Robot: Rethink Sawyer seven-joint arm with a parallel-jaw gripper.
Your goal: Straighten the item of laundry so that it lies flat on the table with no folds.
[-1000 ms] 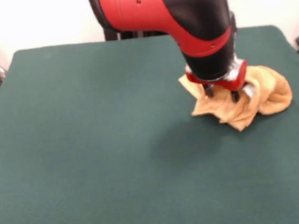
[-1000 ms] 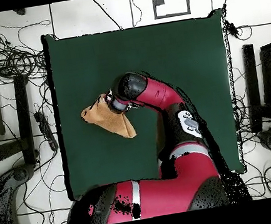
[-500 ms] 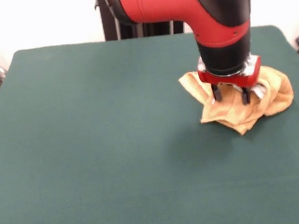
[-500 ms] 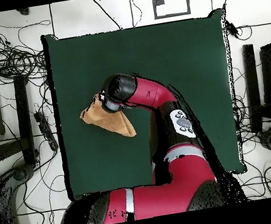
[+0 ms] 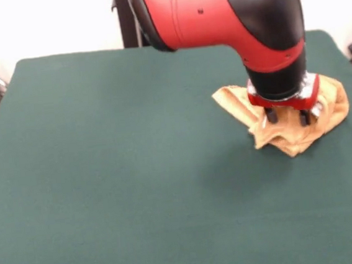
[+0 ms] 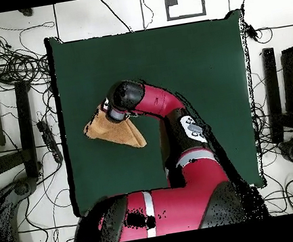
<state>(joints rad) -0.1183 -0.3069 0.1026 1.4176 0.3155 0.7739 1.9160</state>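
Observation:
The golden-orange towel [image 5: 288, 135] lies crumpled in folds near the right edge of the dark green table [image 5: 103, 151]. My gripper [image 5: 287, 117] slants down onto it. Its two dark fingers [image 5: 271, 115] are sunk into the cloth, with a bunched fold held between them. In the overhead view the towel [image 6: 116, 131] lies near the table's [image 6: 187, 58] left edge, partly under the arm's wrist [image 6: 122, 99], which hides the gripper there. I cannot make out the white label there.
The red and black arm [image 5: 214, 10] reaches in from the top, over the table's far right part. In the overhead view, cables and stands [image 6: 10, 66] lie on the floor beside the table's left edge, close to the towel.
My gripper has moved to the right in the front view, dragging the towel's near fold with it. The towel is now more bunched towards the table's right edge.

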